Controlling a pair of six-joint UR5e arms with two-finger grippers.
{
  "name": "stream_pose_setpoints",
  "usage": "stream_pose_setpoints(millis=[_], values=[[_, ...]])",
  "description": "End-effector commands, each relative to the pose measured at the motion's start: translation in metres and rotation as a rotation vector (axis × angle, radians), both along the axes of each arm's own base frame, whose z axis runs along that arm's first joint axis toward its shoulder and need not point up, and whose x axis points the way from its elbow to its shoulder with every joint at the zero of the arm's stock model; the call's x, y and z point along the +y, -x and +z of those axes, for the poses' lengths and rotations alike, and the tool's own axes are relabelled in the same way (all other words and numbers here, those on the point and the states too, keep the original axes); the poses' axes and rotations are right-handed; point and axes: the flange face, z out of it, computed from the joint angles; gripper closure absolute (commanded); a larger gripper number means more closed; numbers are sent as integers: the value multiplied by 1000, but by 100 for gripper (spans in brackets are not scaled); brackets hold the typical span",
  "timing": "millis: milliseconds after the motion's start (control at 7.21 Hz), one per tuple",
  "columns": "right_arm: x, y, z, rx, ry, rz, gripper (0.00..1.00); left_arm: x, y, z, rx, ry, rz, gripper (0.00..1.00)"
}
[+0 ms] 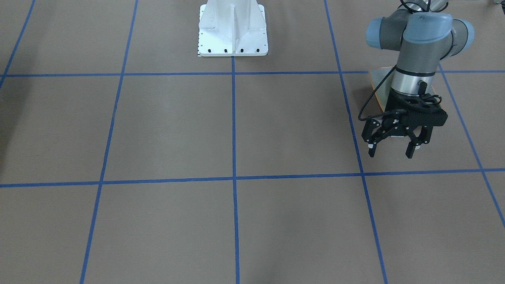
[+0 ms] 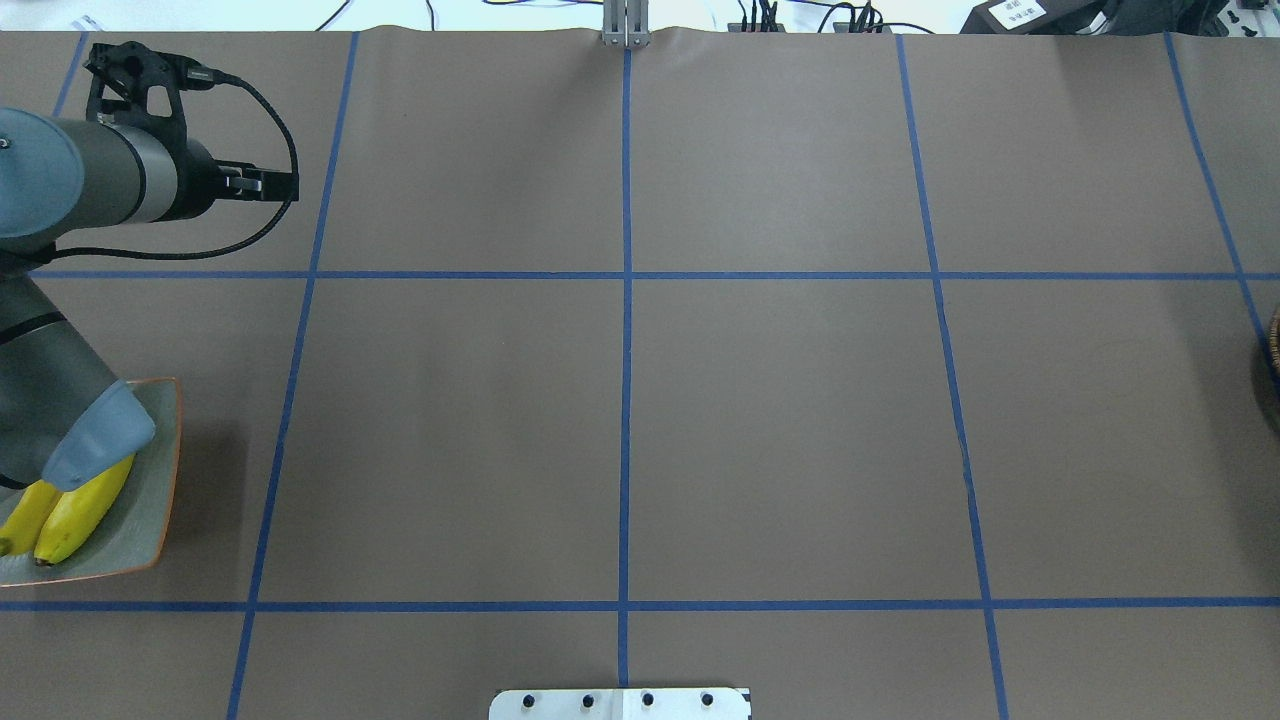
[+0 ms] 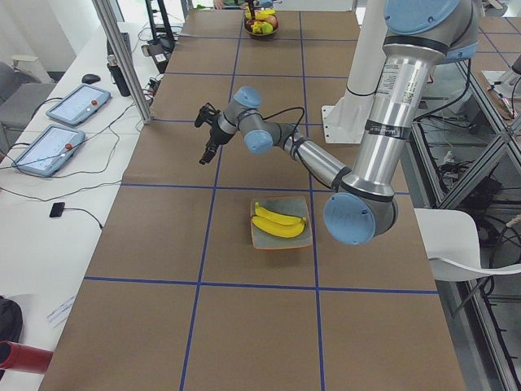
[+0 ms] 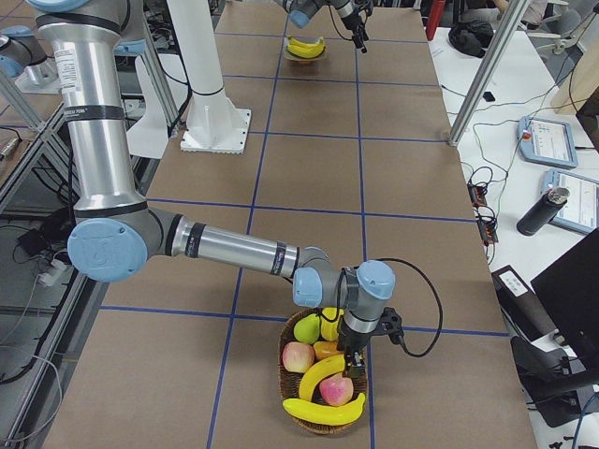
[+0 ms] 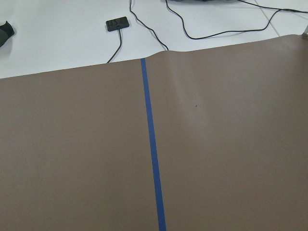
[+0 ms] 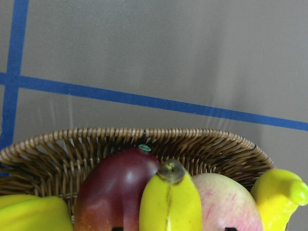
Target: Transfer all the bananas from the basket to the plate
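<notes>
Two bananas (image 2: 80, 510) lie on the grey-green plate (image 2: 150, 520) at the table's left end; they also show in the exterior left view (image 3: 277, 221). The wicker basket (image 4: 298, 418) at the right end holds two more bananas (image 4: 323, 374). My right gripper (image 4: 354, 360) hangs low over the basket. In the right wrist view its fingertips (image 6: 118, 228) stand apart on either side of a banana (image 6: 171, 202), jaws open. My left gripper (image 1: 390, 148) is open and empty, beyond the plate and above the table.
The basket (image 6: 120, 139) also holds a dark red apple (image 6: 115, 187), a pink apple (image 6: 231, 207) and a pear (image 4: 307, 327). The white robot base (image 1: 232, 29) stands mid-table. Tablets (image 3: 53, 147) and cables lie on the side desk.
</notes>
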Motion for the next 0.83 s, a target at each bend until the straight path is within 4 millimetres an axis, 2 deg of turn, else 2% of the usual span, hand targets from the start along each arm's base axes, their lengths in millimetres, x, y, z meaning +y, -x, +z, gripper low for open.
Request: stream_pose_setpoints(millis=[0, 416, 694], values=[[0, 0, 2, 0, 3, -2, 28, 0, 0, 0, 0, 0, 0, 1], [0, 0, 4, 0, 9, -1, 35, -1, 0, -3, 3, -4, 0, 1], [0, 0, 4, -2, 8, -7, 31, -1, 0, -5, 5, -6, 0, 1]])
